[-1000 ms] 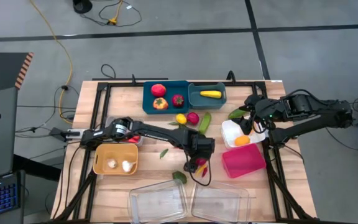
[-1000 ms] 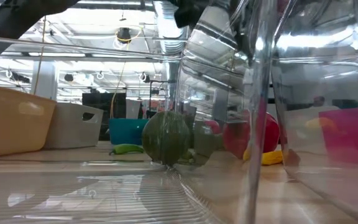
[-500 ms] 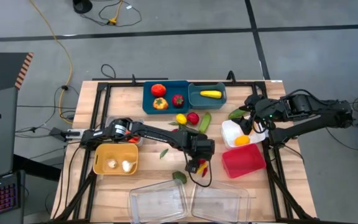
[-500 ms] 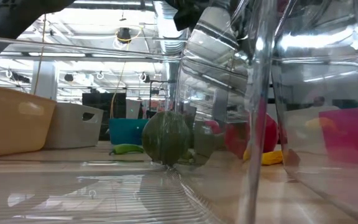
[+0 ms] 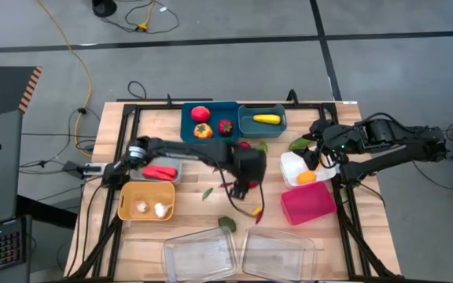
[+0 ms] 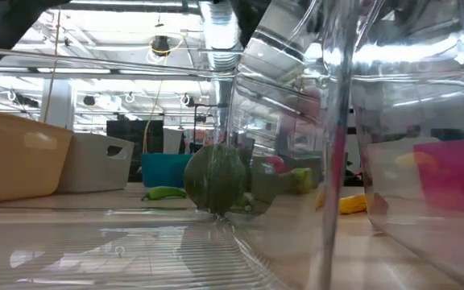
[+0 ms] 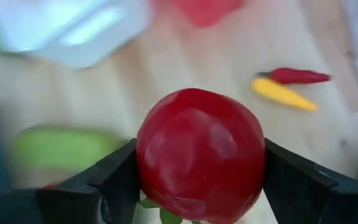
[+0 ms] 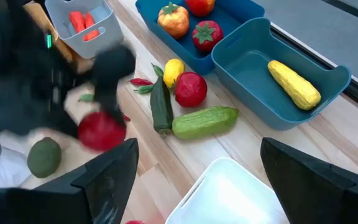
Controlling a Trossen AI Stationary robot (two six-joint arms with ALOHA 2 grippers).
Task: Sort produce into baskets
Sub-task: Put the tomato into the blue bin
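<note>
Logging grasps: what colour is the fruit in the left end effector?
Red fruit, clearest in the left wrist view.

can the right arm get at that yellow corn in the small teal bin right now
Probably yes. The right end effector is open, holding nothing, and the corn lies uncovered in the open-topped small teal bin, with nothing between them.

the high view looks straight down on the whole table [image 5: 132,126]. the low view sits at table height, pressed close behind a clear tray [image 6: 329,161], facing the room. the left wrist view is tight on a red fruit [image 7: 199,154]; the right wrist view, farther off, shares that fruit [image 8: 102,132] and the teal bins [image 8: 278,68].
</note>
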